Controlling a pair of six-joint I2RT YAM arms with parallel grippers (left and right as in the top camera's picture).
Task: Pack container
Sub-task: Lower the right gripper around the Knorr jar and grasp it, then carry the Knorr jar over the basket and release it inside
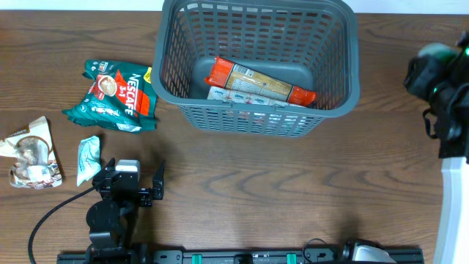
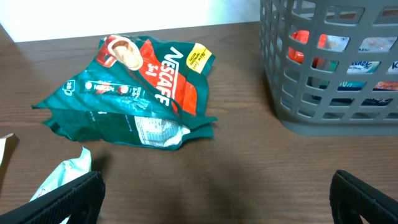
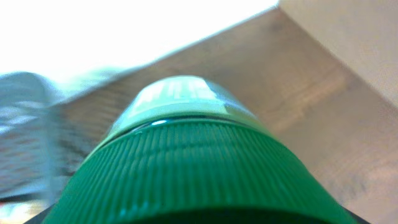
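Note:
The container point(image 1: 242, 121) is a dark grey slotted basket at the back centre; its corner also shows in the left wrist view point(image 2: 323, 93). Inside lie an orange-ended packet point(image 1: 260, 82) and a white packet point(image 1: 242, 97). My left gripper point(image 1: 135, 174) stands open near the front left, low over bare wood point(image 2: 214, 205), with nothing between its fingers point(image 2: 68, 199). My right gripper point(image 1: 440, 66) is at the far right edge, shut on a green-capped bottle point(image 1: 438, 53). The ribbed cap point(image 3: 186, 174) fills the right wrist view and hides the fingers.
A green and red Nescafé bag point(image 1: 113, 95) point(image 2: 137, 93) lies left of the basket. A small white-green sachet point(image 1: 88, 158) point(image 2: 59, 177) sits just by my left finger. A crumpled brown and white packet point(image 1: 31, 152) lies at the far left. The white shape at the right edge is part of my right arm.

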